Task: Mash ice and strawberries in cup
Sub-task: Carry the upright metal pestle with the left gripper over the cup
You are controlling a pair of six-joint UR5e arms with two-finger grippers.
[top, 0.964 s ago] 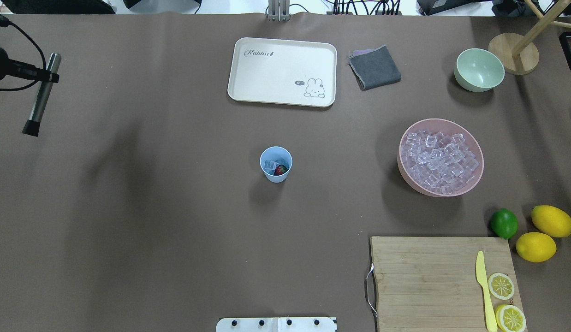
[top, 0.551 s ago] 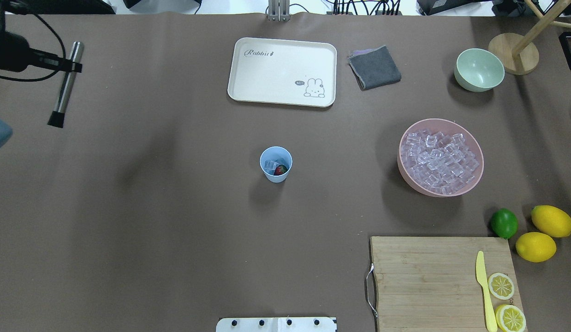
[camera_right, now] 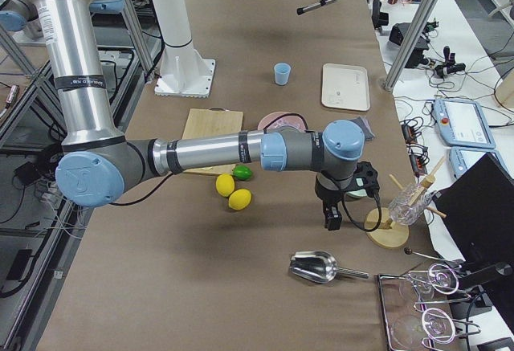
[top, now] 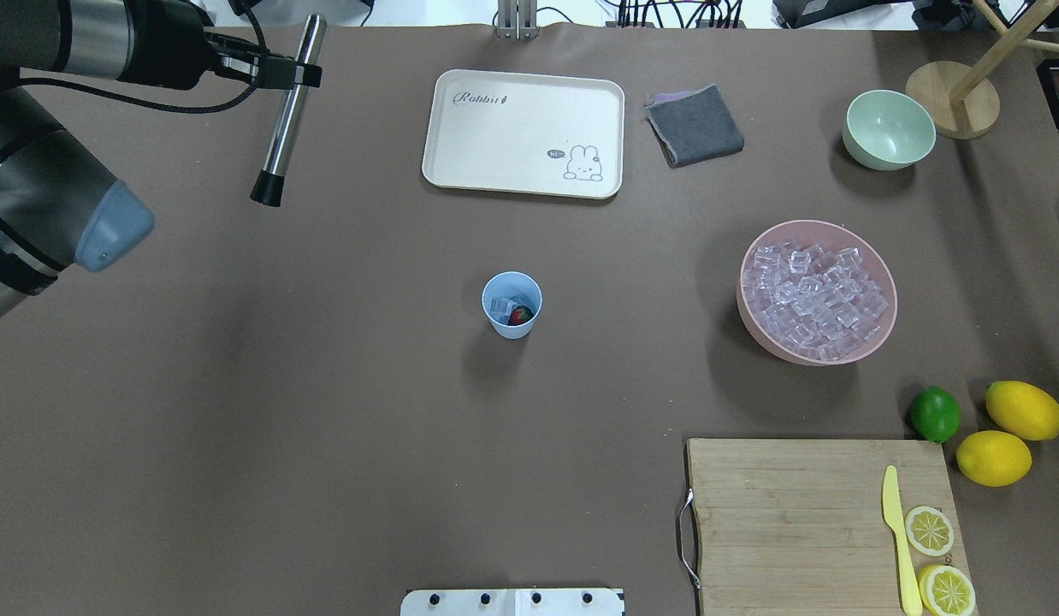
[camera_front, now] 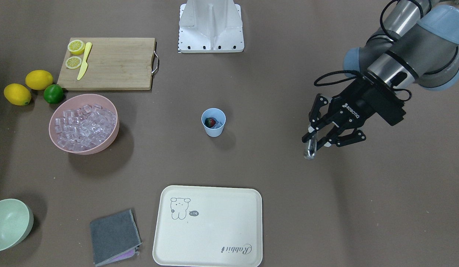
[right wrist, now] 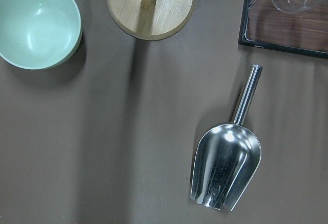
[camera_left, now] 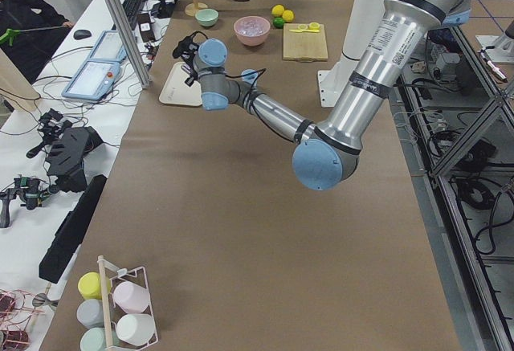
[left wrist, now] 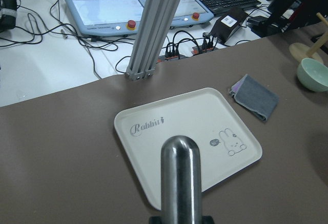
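The left gripper (top: pixel 294 75), jaws pinching the steel muddler (top: pixel 288 115), has swung in beside the tray (top: pixel 521 128), the cup (top: pixel 512 330) with ice (top: pixel 502 305) and strawberry (top: pixel 520 316) sits unmoved mid-table, and the right gripper's jaws are wide open.

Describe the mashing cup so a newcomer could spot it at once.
Start at the cream rabbit tray on the far side of the table; short of it, alone in the middle, stands the cup. It is small, light blue and handleless, holding ice and a red strawberry, unlike the wide pink bowl and pale green bowl on the robot's right.
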